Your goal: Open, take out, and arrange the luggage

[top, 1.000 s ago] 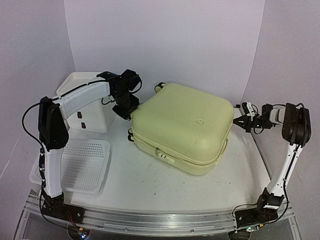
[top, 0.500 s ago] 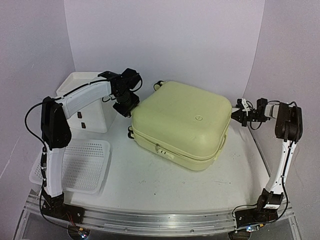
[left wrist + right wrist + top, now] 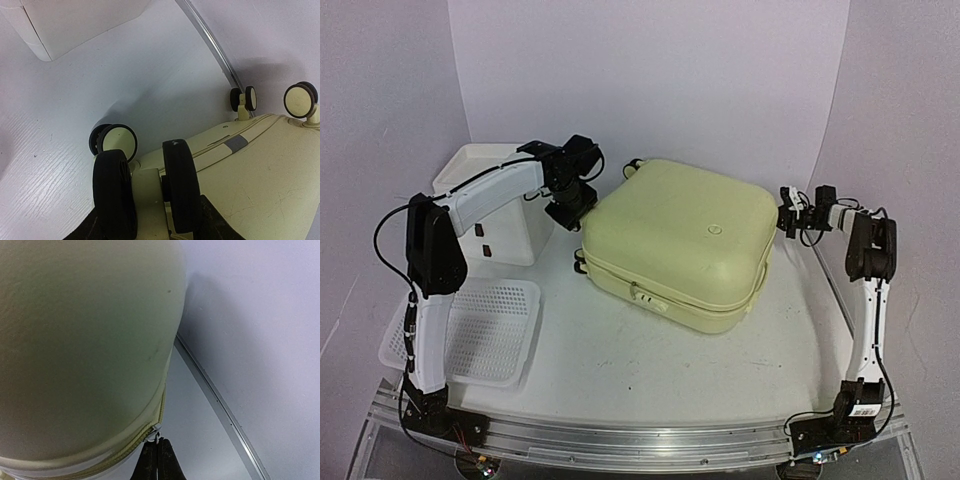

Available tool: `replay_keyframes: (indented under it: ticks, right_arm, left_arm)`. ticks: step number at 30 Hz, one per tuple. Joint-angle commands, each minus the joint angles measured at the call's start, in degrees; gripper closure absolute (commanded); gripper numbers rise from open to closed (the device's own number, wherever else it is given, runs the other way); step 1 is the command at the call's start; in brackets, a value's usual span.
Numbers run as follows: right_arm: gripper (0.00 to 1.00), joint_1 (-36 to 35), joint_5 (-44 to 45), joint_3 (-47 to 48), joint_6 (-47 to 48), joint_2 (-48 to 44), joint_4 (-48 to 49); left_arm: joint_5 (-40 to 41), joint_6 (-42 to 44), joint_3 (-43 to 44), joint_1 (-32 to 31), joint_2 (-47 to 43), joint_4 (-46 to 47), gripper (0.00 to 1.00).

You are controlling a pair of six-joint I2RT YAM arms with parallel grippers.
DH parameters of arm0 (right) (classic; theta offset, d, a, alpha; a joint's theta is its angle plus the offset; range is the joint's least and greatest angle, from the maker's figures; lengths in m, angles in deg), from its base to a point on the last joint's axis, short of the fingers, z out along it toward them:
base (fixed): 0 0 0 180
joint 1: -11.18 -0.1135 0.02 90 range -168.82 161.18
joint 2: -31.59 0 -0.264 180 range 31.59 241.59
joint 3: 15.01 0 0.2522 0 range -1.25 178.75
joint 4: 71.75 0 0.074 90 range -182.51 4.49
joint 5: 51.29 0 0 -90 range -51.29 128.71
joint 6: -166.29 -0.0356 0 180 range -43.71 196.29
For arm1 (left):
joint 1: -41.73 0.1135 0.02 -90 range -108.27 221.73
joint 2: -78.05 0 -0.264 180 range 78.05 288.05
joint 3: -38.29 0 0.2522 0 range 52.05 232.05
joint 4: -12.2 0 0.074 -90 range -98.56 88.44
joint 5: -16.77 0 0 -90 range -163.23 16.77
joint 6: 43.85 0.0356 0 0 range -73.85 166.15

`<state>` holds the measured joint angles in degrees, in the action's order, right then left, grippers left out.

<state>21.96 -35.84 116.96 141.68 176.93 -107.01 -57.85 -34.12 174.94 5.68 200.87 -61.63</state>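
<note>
Two grips to watch: the left gripper (image 3: 577, 211) is clamped, jaws about half apart, on a double wheel (image 3: 181, 185) at the near-left corner of the luggage (image 3: 675, 240), which lies shut and flat in the middle of the table (image 3: 620, 370). The right gripper (image 3: 156, 455) is pinched fully closed at the zip seam (image 3: 125, 452) on the case's right side; I cannot tell if it has the pull. If that pinch slips, the zip won't run. If the wheel swivels, the case could skid.
</note>
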Motion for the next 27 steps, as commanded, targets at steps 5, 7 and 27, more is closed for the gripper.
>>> replay_keyframes:
  ticks: [5, 7, 27]
  right_arm:
    - [0.57, 0.2, 15.7, -12.3, -30.8, -11.7, 30.1]
    - [0.31, 1.6, 21.6, -18.6, -35.9, -17.3, 31.1]
    - [0.02, -11.3, 61.7, -51.0, -90.5, -74.8, -36.3]
  left_arm:
    - [9.5, 21.6, -2.8, -2.0, 0.2, -6.6, 0.92]
    - [9.5, 20.5, -4.0, -2.0, -0.9, -6.6, 0.91]
    - [0.4, 18.1, -9.5, -2.8, -8.0, -5.7, 0.83]
